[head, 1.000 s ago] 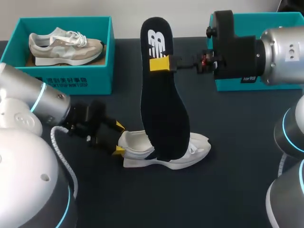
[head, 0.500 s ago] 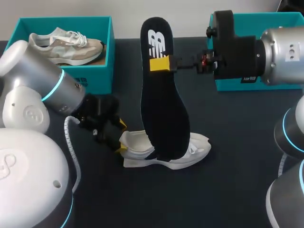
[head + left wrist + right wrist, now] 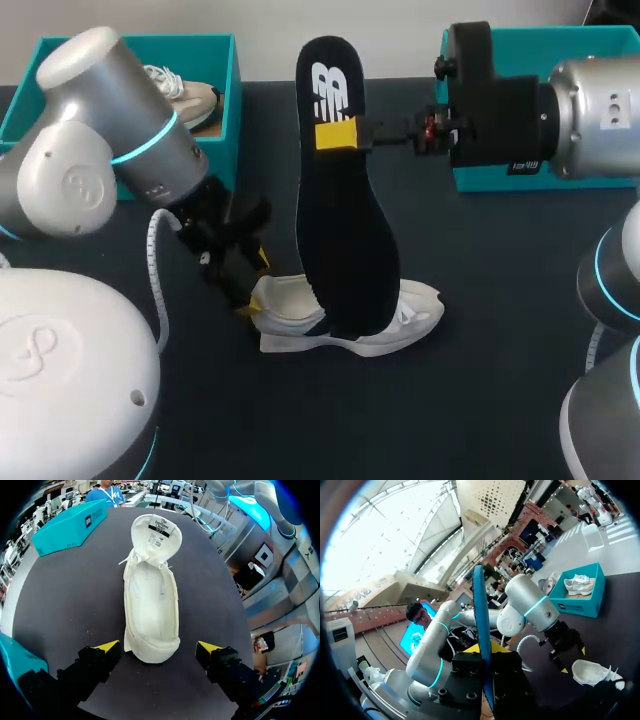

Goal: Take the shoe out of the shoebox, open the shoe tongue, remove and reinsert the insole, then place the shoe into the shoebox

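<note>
So far the shoe (image 3: 350, 322) is out on the table at lower centre of the head view. Its tongue (image 3: 156, 532) is folded open, and the insole (image 3: 345, 210) is out, upright above it. Our right gripper (image 3: 338, 135) pinches the insole near its top. Left to do, we judge: reinsert the insole and return the shoe to the shoebox (image 3: 226, 110) at upper left. Our left gripper (image 3: 253, 283) sits at the heel. The left wrist view shows its fingers (image 3: 107, 646) spread, flanking the heel without touching. The right wrist view shows the insole edge-on.
</note>
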### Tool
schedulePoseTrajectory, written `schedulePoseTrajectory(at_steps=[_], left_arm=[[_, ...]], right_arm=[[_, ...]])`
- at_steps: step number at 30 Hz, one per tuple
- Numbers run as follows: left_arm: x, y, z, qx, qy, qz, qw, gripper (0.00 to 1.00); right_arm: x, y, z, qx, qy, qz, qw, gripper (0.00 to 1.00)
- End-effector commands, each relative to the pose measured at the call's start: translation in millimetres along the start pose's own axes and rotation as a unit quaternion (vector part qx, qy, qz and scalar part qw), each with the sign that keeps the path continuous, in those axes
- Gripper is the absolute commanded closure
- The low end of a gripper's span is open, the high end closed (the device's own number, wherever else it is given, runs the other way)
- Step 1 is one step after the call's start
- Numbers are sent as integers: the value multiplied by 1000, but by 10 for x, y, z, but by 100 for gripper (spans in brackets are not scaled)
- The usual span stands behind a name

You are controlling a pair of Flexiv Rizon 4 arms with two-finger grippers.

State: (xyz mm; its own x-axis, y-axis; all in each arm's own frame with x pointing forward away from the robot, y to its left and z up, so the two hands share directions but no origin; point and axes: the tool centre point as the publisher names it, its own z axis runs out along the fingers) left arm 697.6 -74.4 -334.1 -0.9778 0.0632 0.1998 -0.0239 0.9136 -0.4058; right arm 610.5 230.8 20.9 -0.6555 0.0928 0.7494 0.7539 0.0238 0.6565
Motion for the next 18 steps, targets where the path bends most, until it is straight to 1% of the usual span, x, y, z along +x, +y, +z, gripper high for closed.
schedulePoseTrajectory(at_steps=[1, 4, 7, 10, 11, 14, 18], left_arm=[[30, -53, 0, -88, -3, 16, 996, 0], [87, -55, 12, -116, -33, 33, 992, 0], [117, -57, 11, -130, -39, 39, 990, 0], [135, -53, 21, -153, -50, 42, 986, 0], [144, -52, 16, -156, -56, 40, 985, 0], [143, -59, -9, -146, -61, 29, 987, 0], [115, -60, 0, -141, -59, 21, 988, 0]], right_arm=[[1, 7, 54, 0, -2, 1, 1000, 100], [1, 7, 54, 0, -2, 1, 1000, 100], [1, 7, 54, 0, -2, 1, 1000, 100], [1, 7, 54, 0, -2, 1, 1000, 100], [1, 7, 54, 0, -2, 1, 1000, 100], [1, 7, 54, 0, -2, 1, 1000, 100], [1, 7, 54, 0, -2, 1, 1000, 100]])
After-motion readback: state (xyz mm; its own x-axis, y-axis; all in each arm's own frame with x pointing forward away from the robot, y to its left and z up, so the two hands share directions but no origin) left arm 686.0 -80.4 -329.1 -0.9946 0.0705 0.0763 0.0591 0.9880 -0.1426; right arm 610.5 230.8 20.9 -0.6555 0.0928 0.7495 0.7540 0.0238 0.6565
